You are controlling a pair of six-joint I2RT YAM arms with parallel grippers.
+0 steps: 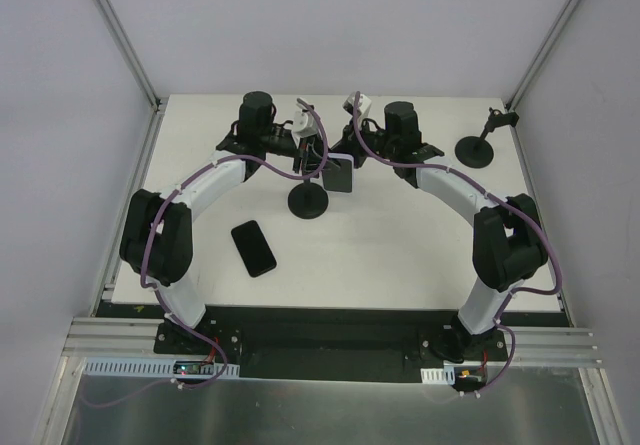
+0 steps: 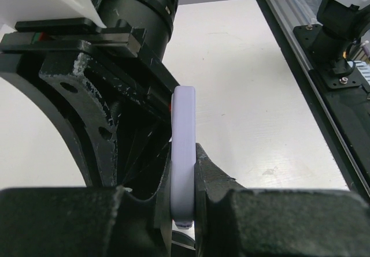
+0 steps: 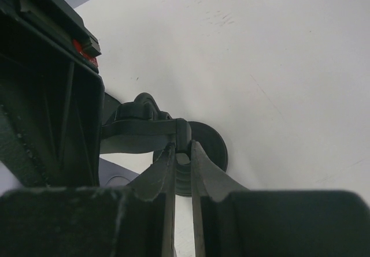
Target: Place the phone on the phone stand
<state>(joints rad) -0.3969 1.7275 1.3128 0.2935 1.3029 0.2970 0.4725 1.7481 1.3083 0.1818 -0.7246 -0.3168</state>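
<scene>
Left wrist, lavender phone (image 2: 184, 153) edge-on, upright

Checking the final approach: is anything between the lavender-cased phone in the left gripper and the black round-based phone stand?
Nothing visible does. The lavender-cased phone, pinched in the left gripper, hangs right at the black round-based phone stand, whose upper bracket the right gripper grips. The flat black phone lies apart, nearer the arms' bases.

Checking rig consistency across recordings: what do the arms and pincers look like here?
Both match: left arm and right arm have white links, bulky black joint housings and a purple cable alongside. Pincer fingers are black, scuffed with pale specks, a small red marking nearby.
</scene>
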